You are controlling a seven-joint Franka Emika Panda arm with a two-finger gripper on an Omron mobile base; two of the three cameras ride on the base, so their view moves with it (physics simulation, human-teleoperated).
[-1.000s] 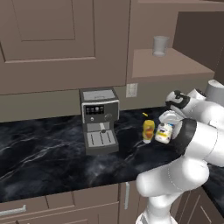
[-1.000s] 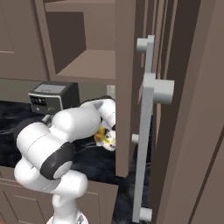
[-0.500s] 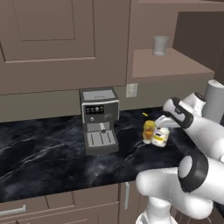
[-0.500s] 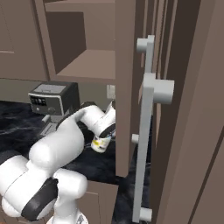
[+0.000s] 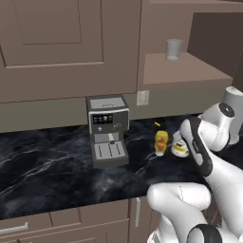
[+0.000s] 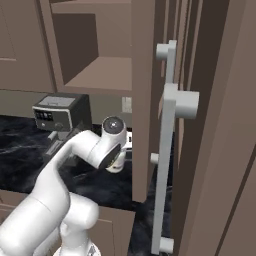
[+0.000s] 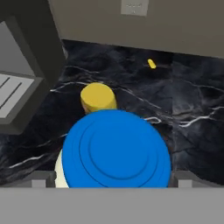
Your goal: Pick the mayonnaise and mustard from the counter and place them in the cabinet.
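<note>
The counter (image 5: 57,171) carries the same things as a second ago, though the mayonnaise has shifted, and the cabinet (image 5: 182,71) above its right end has not changed; what has also changed is the arm, whose forearm has swung up and over so that the hand now comes down onto the jars from above rather than reaching at them from the side. The coffee machine (image 5: 108,130) stands against the back wall near the middle of the counter, with the glass (image 5: 174,49) on the cabinet shelf up to its right. The mayonnaise (image 7: 114,151) stands toward the right end of the counter, partly hidden by the wrist in the left base view, and the mustard (image 5: 161,141) is just beside it on the coffee-machine side, close enough that I cannot tell whether they touch. In the hand view the blue lid sits directly under the gripper (image 7: 113,178), with the mustard's cap just past it. The jaws stand spread wide, one finger tip (image 7: 41,178) on either side of the lid and clear of it, so nothing is gripped. A small yellow scrap (image 7: 151,64) lies farther back near the wall.
</note>
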